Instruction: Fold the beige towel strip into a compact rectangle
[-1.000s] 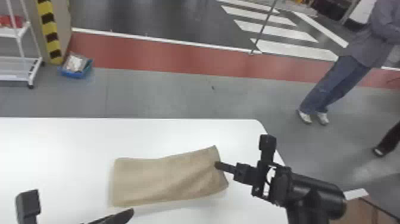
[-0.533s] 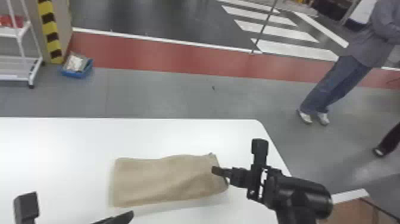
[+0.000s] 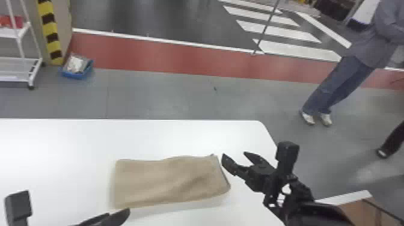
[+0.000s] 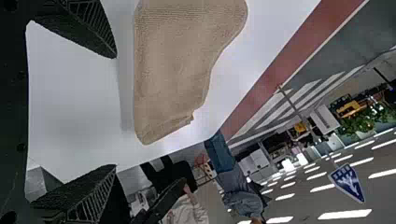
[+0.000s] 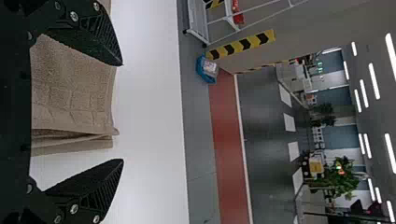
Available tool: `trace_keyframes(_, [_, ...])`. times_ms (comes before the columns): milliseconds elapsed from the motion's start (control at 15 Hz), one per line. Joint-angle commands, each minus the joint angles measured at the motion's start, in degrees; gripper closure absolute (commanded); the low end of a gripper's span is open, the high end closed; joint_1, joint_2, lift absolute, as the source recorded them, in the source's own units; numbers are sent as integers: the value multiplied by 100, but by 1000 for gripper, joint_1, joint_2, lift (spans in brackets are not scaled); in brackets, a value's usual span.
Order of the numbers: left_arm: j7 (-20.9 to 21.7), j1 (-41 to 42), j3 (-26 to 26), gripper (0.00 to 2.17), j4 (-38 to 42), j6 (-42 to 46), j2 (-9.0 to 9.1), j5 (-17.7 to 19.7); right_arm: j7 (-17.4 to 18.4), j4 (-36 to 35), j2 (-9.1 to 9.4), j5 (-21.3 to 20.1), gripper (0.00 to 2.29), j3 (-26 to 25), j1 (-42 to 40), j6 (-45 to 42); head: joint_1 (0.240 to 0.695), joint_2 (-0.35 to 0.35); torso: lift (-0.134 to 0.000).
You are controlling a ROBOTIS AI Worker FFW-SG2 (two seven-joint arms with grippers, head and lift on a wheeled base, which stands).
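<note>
The right arm is entering the head view from the bottom edge, right of centre, and is angling its gripper [image 3: 234, 154] forward and leftward beside the towel's right end. Its fingers are standing wide apart and are gripping nothing. The left gripper [image 3: 118, 212] is sitting low on the left, near the towel's near edge; its fingers, too, are standing well apart and holding nothing, as the left wrist view is showing.

The beige towel [image 3: 171, 181] is lying folded and flat on the white table [image 3: 60, 150], slightly rumpled. In the right wrist view, its layered end is showing between the fingers, one finger covering part of it. In the left wrist view, it is lying beyond the fingertips, with table showing between.

The frame is cutting off most of the left arm in the head view. The right fingers are not touching the towel.
</note>
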State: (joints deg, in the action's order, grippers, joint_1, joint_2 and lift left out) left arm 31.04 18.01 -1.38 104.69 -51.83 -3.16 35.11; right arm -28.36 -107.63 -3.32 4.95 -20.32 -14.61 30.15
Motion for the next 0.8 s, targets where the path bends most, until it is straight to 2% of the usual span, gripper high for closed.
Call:
trace_keyframes(0, [-11, -8, 103, 36, 25, 424, 0, -505, -3, 216, -2, -64, 164, 20, -95, -663, 695, -350, 0])
trace_keyframes(200, [-265, 45, 542, 46, -230, 1970, 0, -1366, 6, 691, -2, -178, 458, 46, -77, -1419, 695, -350, 0])
trace_keyframes(333, [-564, -17, 929, 46, -572, 3095, 0, -1955, 32, 955, -2, -337, 471, 20, -42, -1700, 695, -350, 0])
trace_keyframes(467, [-872, -192, 1263, 53, -994, 3781, -9, -2175, 58, 1113, 7, -486, 461, -68, -156, -2175, 695, -350, 0])
trace_keyframes(533, [-1162, -210, 1518, 134, -1179, 4361, -9, -2289, 58, 1157, 7, -477, 461, -200, -262, -2456, 695, -350, 0])
trace_keyframes(600, [-1417, -298, 1755, 265, -1372, 4730, -9, -2298, 23, 1218, 7, -433, 458, -385, -350, -2667, 695, -350, 0])
trace_keyframes(667, [-1478, -403, 1913, 377, -1522, 4748, -9, -2298, 6, 1236, 7, -416, 458, -499, -411, -2720, 695, -350, 0])
trace_keyframes(733, [-1540, -482, 2054, 593, -1653, 4765, 0, -2298, -12, 1288, -2, -416, 454, -596, -437, -2790, 695, -350, 0])
